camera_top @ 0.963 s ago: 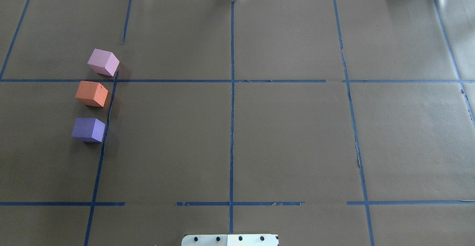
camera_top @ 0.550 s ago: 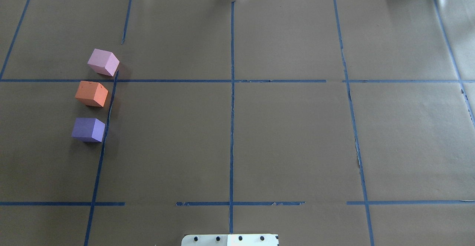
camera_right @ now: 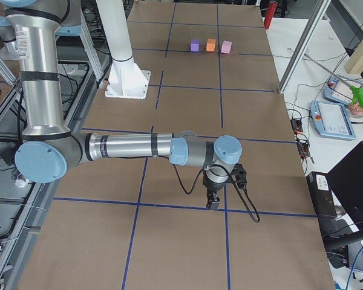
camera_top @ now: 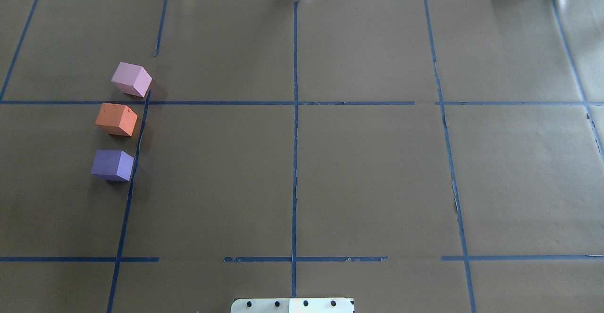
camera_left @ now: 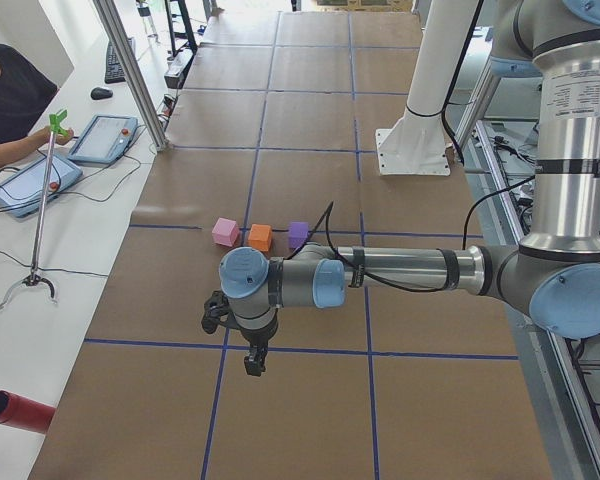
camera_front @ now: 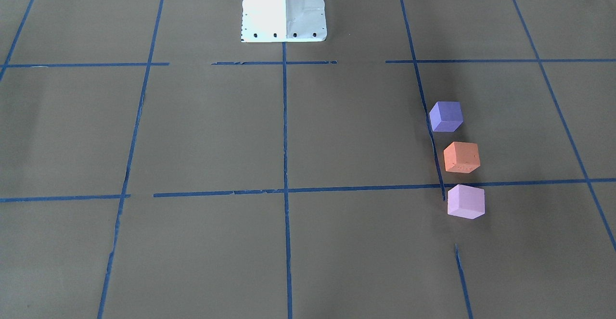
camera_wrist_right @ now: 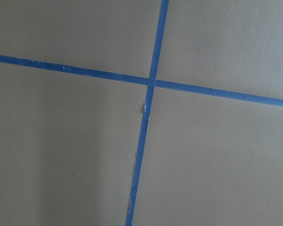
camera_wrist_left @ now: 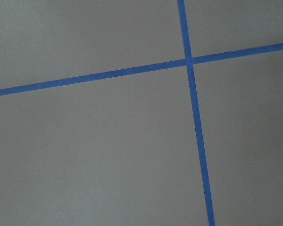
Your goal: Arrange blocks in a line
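Three cubes stand in a straight row on the brown paper at the table's left side: the pale pink-lilac block [camera_top: 132, 79] farthest from me, the orange block [camera_top: 117, 119] in the middle, the violet-purple block [camera_top: 112, 164] nearest. In the front-facing view the row runs violet-purple [camera_front: 446, 116], orange [camera_front: 461, 157], pink [camera_front: 465, 201]. My left gripper [camera_left: 254, 365] hangs over bare paper, well apart from the blocks. My right gripper [camera_right: 213, 204] hangs at the table's other end, far from them. I cannot tell whether either gripper is open or shut. The wrist views show only paper and tape.
Blue tape lines [camera_top: 295, 138] form a grid on the paper. The white robot base plate [camera_front: 284, 6] sits at the near middle edge. An operator [camera_left: 5, 95] sits with tablets beyond the far edge. A red cylinder [camera_left: 15, 412] lies off the paper.
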Robot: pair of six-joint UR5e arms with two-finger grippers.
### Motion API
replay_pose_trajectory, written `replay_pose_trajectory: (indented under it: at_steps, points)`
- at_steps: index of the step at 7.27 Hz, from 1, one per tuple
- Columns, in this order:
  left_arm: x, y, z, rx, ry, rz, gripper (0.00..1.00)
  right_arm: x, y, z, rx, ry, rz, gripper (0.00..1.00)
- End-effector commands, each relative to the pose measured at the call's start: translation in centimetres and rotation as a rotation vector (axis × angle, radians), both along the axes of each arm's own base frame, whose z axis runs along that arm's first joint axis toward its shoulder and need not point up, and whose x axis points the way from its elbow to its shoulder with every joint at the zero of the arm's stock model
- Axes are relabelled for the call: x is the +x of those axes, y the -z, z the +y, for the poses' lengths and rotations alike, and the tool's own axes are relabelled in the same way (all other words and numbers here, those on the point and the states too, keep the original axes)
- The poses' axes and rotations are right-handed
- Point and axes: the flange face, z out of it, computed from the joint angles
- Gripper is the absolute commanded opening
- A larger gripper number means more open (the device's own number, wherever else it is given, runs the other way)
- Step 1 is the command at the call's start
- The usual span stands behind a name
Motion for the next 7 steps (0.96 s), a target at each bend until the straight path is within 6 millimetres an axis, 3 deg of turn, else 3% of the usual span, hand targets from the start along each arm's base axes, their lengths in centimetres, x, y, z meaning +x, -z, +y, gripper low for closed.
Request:
replay_pose_trajectory:
  at_steps: [1, 7]
  points:
    - [-0.22, 1.08, -0.05, 0.022, 0.004, 0.0, 1.0, 0.0, -0.02, 0.0, 0.0, 0.0, 0.0, 1.0]
    - [-0.28, 0.35, 0.79, 0.028, -0.019, 0.0, 1.0, 0.0, -0.02, 0.0, 0.0, 0.0, 0.0, 1.0]
